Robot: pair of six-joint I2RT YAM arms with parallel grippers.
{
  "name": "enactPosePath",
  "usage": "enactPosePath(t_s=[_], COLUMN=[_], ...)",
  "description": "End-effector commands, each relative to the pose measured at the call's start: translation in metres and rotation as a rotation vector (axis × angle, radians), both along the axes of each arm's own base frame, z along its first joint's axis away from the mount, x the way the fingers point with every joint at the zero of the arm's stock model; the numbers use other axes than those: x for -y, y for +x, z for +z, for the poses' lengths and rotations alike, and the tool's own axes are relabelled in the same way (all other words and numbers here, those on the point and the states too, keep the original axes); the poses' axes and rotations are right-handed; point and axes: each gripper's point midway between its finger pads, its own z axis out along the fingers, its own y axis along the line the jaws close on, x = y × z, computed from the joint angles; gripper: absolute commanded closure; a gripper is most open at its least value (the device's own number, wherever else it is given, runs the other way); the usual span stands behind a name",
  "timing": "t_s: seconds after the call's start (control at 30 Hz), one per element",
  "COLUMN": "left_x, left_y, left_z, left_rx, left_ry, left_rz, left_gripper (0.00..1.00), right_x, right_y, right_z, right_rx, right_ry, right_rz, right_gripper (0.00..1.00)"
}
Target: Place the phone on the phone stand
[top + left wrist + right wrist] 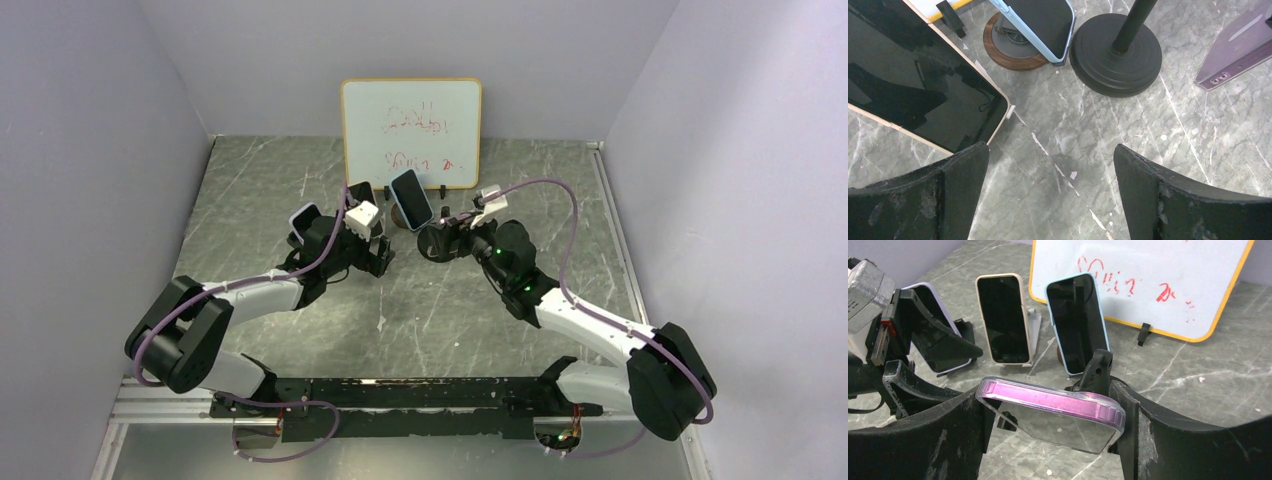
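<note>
My right gripper [1050, 407] is shut on a pink phone in a clear case [1048, 400], held by its side edges above the table. Just behind the phone rises the head of a black phone stand [1098, 369]. The left wrist view shows this stand's round black base and pole [1118, 57], with the pink phone [1238, 47] hanging to its right. My left gripper [1050, 150] is open and empty, low over bare table left of the stand. In the top view the right gripper [447, 238] and left gripper [365, 240] face each other in front of the whiteboard.
Three other phones lean on stands: a blue one [1078, 322] on a wooden round base [998, 50], a beige one [1002, 317] on a white stand, and a lavender one [935, 325] on a black stand. A whiteboard [411, 130] stands behind them.
</note>
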Motion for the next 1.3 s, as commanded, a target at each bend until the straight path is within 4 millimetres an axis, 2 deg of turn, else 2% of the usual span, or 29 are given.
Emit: enactPosePath(t_s=[0.0, 0.27, 0.57, 1.07, 1.27], left_x=[0.005, 0.006, 0.005, 0.006, 0.006], left_y=[0.010, 0.009, 0.009, 0.010, 0.010], left_z=[0.013, 0.011, 0.012, 0.011, 0.010], left_rx=[0.029, 0.025, 0.023, 0.015, 0.012], left_ry=[-0.018, -0.017, -0.015, -0.011, -0.009], left_rz=[-0.009, -0.013, -0.010, -0.013, -0.011], left_gripper=[0.02, 0.02, 0.02, 0.02, 0.02], right_x=[0.020, 0.037, 0.030, 0.036, 0.034], right_y=[0.011, 0.017, 0.032, 0.056, 0.059], right_z=[0.023, 0.033, 0.033, 0.028, 0.033], right_rx=[0.039, 0.051, 0.051, 0.041, 0.041], right_ry=[0.038, 0.018, -0.016, -0.057, -0.056], right_rz=[-0.131, -0.229, -0.240, -0.302, -0.295], right_gripper=[0.26, 0.24, 0.18, 0.14, 0.04])
